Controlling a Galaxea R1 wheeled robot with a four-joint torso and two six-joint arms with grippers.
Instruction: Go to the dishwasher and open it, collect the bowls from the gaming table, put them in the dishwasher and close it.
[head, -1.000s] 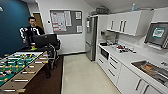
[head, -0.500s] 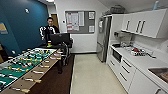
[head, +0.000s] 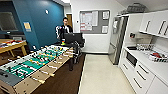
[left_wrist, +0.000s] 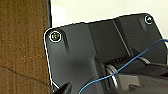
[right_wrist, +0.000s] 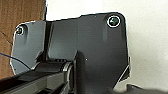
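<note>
**Rolling through the break room, nothing in hand**

We stand at the near end of a room split down the middle: dark brown carpet (head: 63, 82) on one side, pale cream floor (head: 105, 77) on the other. The green-field table-football table with its wooden rim and rods (head: 37, 63) runs along the carpet, set away from the walls, presumably so players can reach the handles from both long sides. Behind its far end a person in dark clothes (head: 65, 28) stands at a black control rig (head: 73, 38), likely placed there to keep us in sight. Along the other side runs a white kitchen counter with drawers and black bar handles (head: 142, 72), a tall stainless-steel fridge (head: 117, 40) at its far end, white wall cupboards (head: 155, 23) above. A wire basket (head: 145, 46) sits on the counter, near where dishes would be handled.

We cannot pick out the dishwasher with any certainty among those fronts; we judge it is somewhere along that counter. The orange and yellow bowls we cannot make out here; the white-topped gaming table is at the far left.

Both wrist cameras look past our own dark plates at carpet and floor, so the arms appear tucked low for travel. Whether either gripper is wide or narrow we cannot tell
</note>
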